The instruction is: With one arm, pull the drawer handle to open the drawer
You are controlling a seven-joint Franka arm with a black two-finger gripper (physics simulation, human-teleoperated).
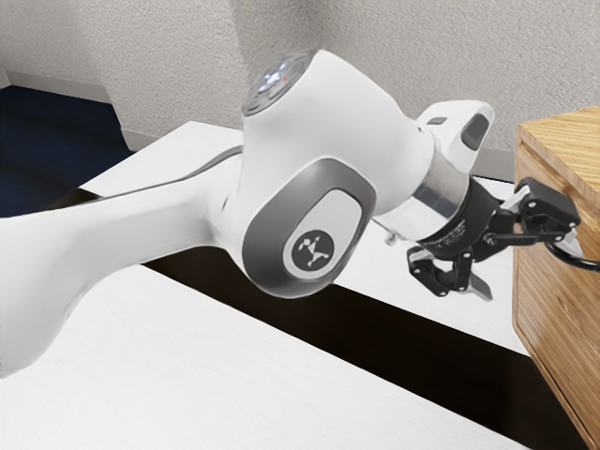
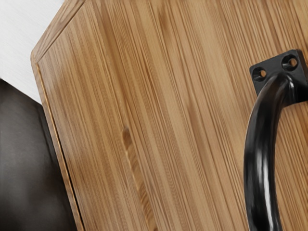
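**A:** Our drawer handle (image 2: 262, 159) is a black arched bar. It is screwed by a square plate onto the wooden drawer front (image 2: 144, 120), on the cabinet (image 1: 562, 141) at the exterior view's right.

**B:** We judge it rigid and glossy, so probably slick under the pads. The drawer should slide rather than lift, with some drag from its own weight.

**A:** Then we'd take it at the middle of the arch, one finger on each side, and pull straight out from the front.

**B:** Our gripper (image 1: 506, 248) is spread wide and holds nothing. One of its fingers (image 1: 548, 208) sits just beside the handle's upper end, and the other hangs well clear of it, above the table (image 1: 187, 375).

**A:** So the bar isn't between them yet. The drawer looks flush to us, not opened.
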